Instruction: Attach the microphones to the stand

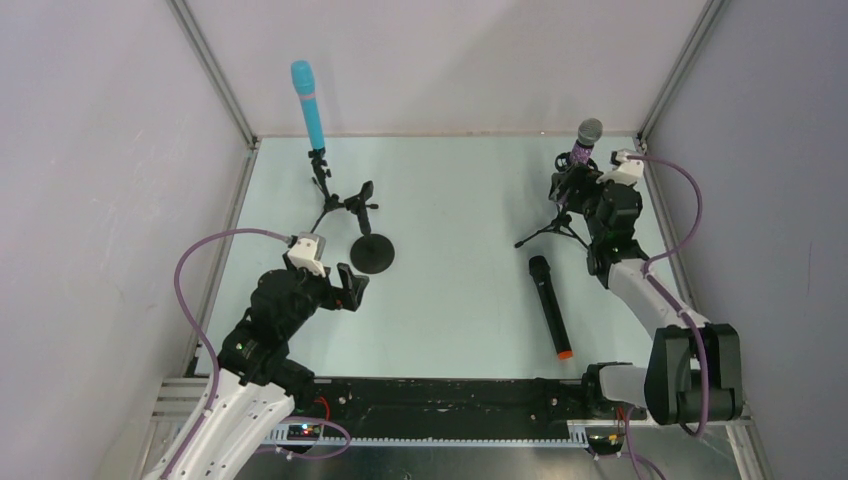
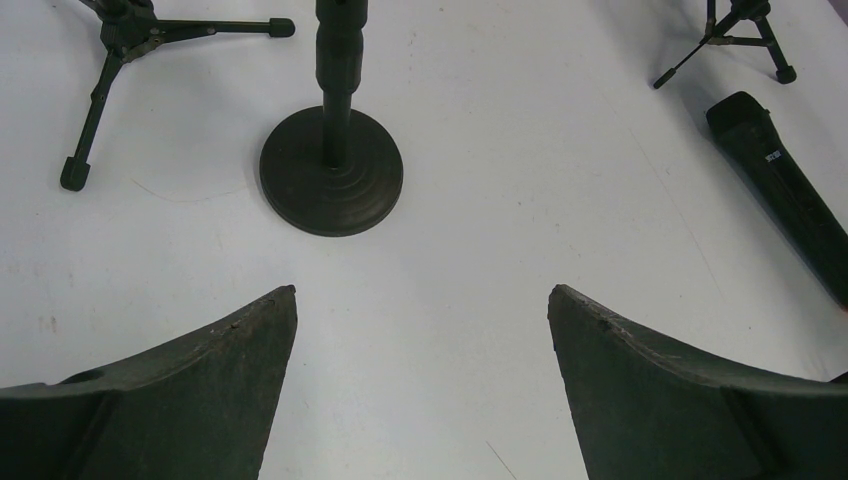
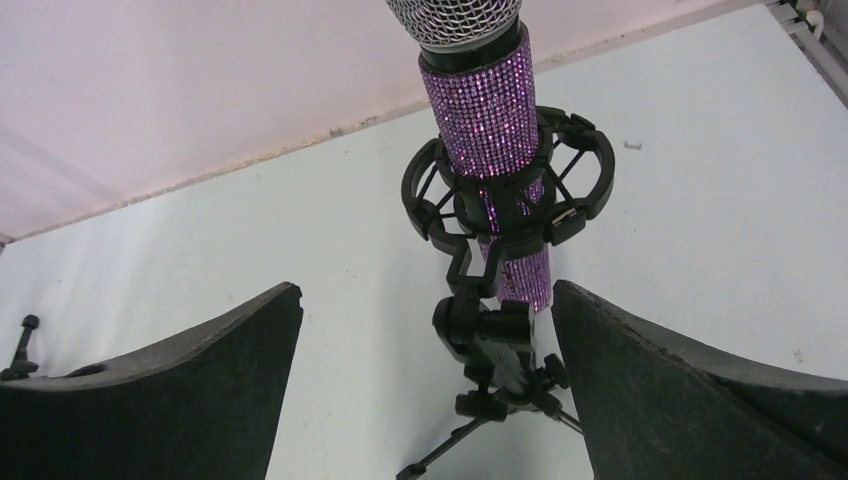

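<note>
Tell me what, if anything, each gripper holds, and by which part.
Nothing is held. The left gripper and the right gripper are open; the right jaws stand apart from the mounted purple glitter microphone.

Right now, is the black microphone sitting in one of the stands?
No, the black microphone lies flat on the table, apart from the empty round-base stand.

The left hand [image 1: 351, 287] hangs close in, the right hand [image 1: 572, 186] reaches far forward, both with fingers spread wide.
</note>
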Available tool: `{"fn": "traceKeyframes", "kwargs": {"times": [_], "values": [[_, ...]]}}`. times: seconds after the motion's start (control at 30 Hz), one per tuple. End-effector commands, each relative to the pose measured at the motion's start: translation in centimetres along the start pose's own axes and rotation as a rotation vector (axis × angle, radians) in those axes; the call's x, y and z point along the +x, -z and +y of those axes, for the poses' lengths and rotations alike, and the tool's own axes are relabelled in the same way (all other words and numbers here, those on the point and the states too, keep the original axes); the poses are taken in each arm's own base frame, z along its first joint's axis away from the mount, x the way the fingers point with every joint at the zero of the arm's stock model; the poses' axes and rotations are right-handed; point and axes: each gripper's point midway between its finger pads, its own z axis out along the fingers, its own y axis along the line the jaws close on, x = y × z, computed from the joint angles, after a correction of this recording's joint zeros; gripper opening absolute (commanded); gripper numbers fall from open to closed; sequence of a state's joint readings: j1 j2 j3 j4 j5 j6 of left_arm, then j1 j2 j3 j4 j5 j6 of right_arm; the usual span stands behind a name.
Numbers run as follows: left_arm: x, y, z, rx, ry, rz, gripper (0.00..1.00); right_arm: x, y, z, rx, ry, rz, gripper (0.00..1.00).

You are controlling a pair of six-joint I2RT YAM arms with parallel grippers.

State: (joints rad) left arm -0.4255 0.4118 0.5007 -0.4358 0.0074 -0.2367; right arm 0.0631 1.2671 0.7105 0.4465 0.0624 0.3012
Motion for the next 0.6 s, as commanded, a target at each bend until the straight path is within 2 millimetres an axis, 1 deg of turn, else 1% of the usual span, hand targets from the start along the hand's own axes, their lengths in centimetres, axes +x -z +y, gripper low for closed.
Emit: {"fn": "traceKeyframes", "kwargs": {"times": [0.0,0.13,0.23,0.33,0.37,0.4,0.43,0.47,0.5,0.53,0.57], "values": [[-0.7,0.0,-0.1,0.001,0.016,-0.029,0.98,-0.5,1.7,0.1,0.016,-0.071,0.009,0.99],[-0.6,-0.1,-0.1,0.001,0.016,-0.021,0.98,-0.5,3.6,0.1,0.021,-0.091,0.022,0.99],[-0.5,-0.2,-0.1,0.000,0.016,-0.015,0.98,0.3,4.8,0.0,0.021,-0.102,0.049,0.99],[-0.4,-0.3,0.0,-0.004,0.017,-0.008,0.98,0.7,6.3,0.2,0.007,-0.112,0.071,0.99],[-0.3,-0.4,0.0,-0.006,0.019,-0.002,0.98,1.1,6.7,0.1,0.007,-0.118,0.083,0.99],[-0.2,-0.5,-0.1,-0.004,0.024,0.002,0.98,1.0,7.3,0.3,-0.005,-0.123,0.081,0.99],[0.0,-0.6,-0.1,-0.004,0.025,0.011,0.98,1.5,7.7,0.3,-0.006,-0.131,0.091,0.99],[0.0,-0.6,-0.2,0.001,0.026,0.017,0.98,1.3,8.3,0.4,-0.015,-0.137,0.084,0.99],[0.2,-0.7,-0.2,0.001,0.028,0.027,0.98,2.0,8.7,0.2,-0.008,-0.149,0.102,0.99],[0.3,-0.8,-0.2,0.003,0.028,0.032,0.98,1.8,9.3,0.8,-0.041,-0.157,0.102,0.99],[0.4,-1.0,-0.2,0.003,0.029,0.042,0.98,2.6,9.7,0.8,-0.042,-0.170,0.123,0.99]]}}
